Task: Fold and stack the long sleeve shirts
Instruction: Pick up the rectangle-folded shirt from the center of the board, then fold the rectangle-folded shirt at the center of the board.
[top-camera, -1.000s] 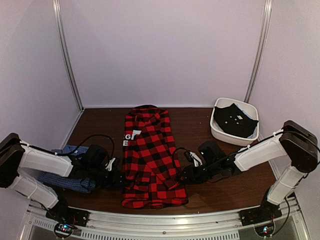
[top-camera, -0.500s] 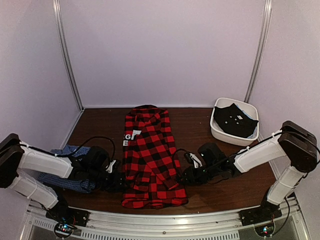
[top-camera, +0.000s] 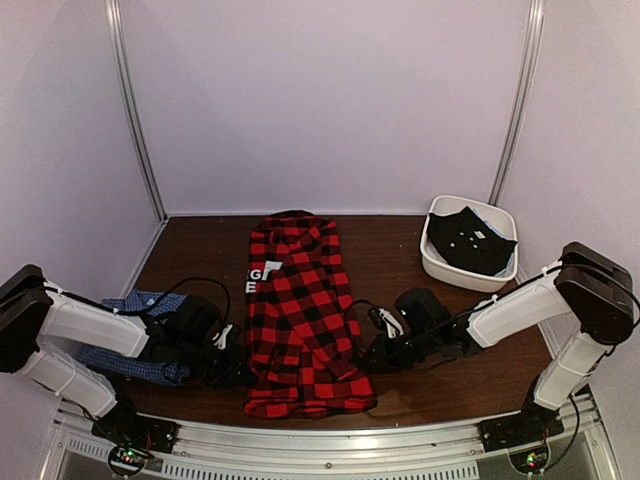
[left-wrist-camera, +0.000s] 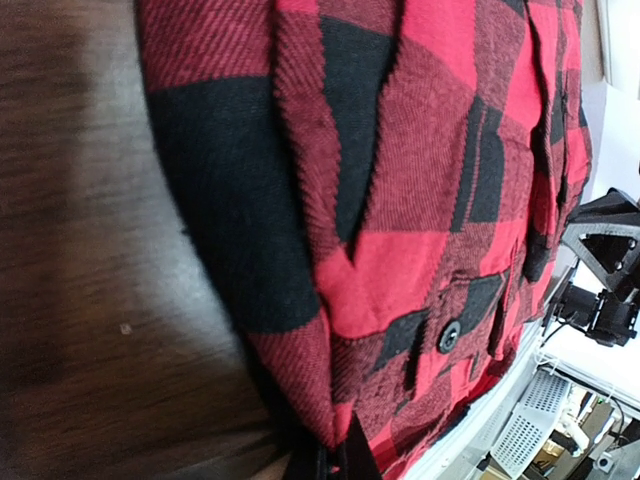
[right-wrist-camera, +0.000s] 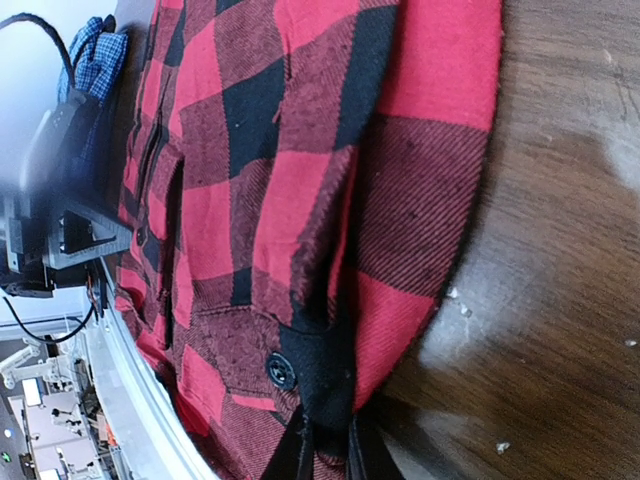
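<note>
The red-and-black plaid shirt (top-camera: 300, 320) lies folded into a long strip down the middle of the brown table, white letters on its left side. The blue check shirt (top-camera: 125, 345) is bunched at the left under my left arm. My left gripper (top-camera: 243, 366) sits low at the plaid shirt's near-left edge, shut on a fold of it (left-wrist-camera: 332, 462). At the near-right edge, the right gripper (top-camera: 362, 353) pinches the plaid cloth by a black button (right-wrist-camera: 330, 445). The plaid cloth takes up about half of each wrist view (left-wrist-camera: 380, 200) (right-wrist-camera: 290, 180).
A white bin (top-camera: 432, 262) holding a dark garment (top-camera: 468, 240) stands at the back right. Booth walls and metal posts close in the table on three sides. A metal rail (top-camera: 320, 440) runs along the near edge.
Both grippers have closed on the plaid shirt's near side edges. The arms have shifted slightly inward toward the shirt; the shirt itself lies as before.
</note>
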